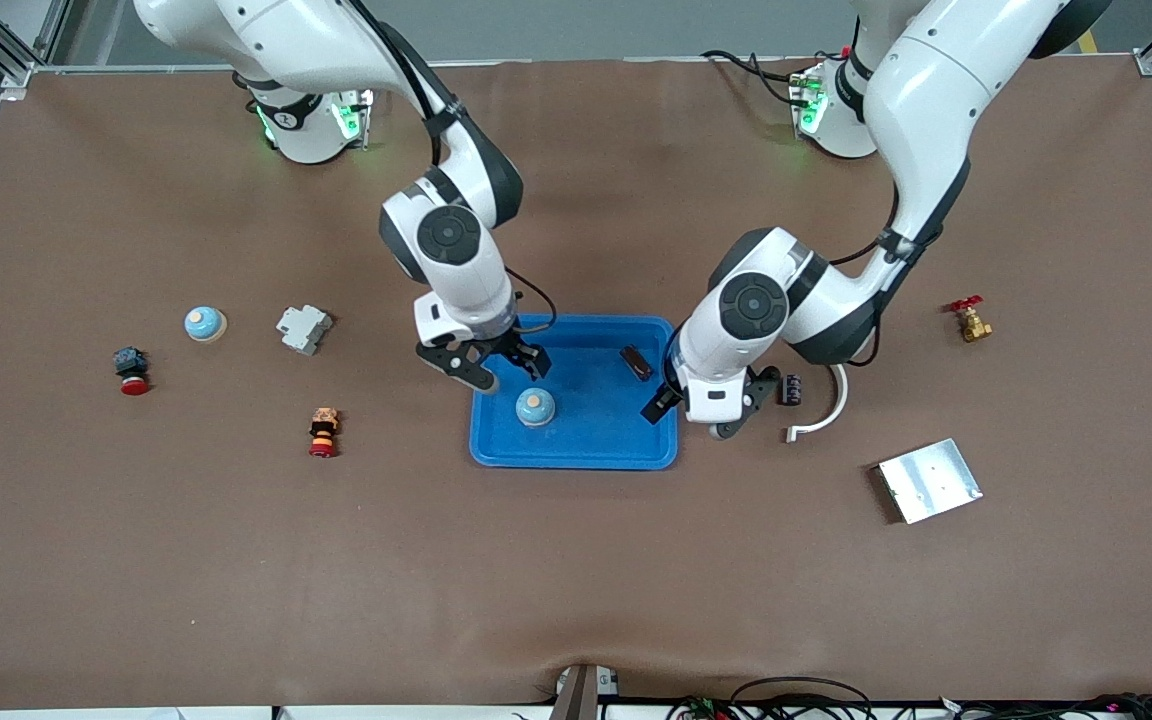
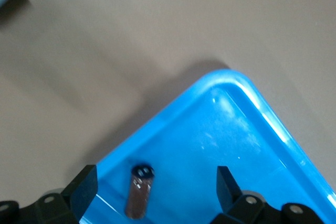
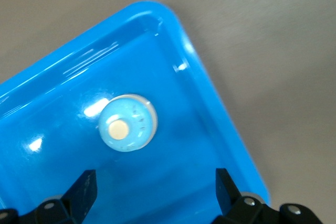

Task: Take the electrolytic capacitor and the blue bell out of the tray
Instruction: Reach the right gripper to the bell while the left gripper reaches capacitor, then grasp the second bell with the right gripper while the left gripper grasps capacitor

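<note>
Front view: brown table [image 1: 576,580] | left pincer [image 1: 701,412], right pincer [image 1: 491,368] agape, empty, over tray [image 1: 576,455]

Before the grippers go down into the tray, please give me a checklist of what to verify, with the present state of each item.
1. Left gripper open: ok.
2. Right gripper open: ok.
3. Capacitor lies between the left gripper's fingers: ok.
4. Bell centred between the right gripper's fingers: not ok, it sits ahead of them.
5. Both parts out of the tray: not ok, both lie in it.
6. Arms apart over the tray: ok.
</note>
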Controlling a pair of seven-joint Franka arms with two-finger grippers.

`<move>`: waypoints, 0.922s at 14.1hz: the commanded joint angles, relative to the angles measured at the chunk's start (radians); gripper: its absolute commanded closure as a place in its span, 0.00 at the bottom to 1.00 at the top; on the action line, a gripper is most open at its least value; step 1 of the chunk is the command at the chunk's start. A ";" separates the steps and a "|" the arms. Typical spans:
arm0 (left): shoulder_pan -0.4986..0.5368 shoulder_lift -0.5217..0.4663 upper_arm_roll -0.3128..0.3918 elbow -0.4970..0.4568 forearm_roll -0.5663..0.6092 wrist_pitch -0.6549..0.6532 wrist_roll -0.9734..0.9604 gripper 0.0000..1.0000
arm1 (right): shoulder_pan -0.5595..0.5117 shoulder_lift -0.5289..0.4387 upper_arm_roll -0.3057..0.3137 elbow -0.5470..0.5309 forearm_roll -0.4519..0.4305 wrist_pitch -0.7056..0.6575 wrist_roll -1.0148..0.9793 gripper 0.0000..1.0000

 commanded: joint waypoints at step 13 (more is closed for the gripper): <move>-0.108 0.127 0.014 0.040 -0.004 0.009 -0.107 0.00 | 0.007 0.234 -0.014 0.243 -0.044 -0.015 0.030 0.00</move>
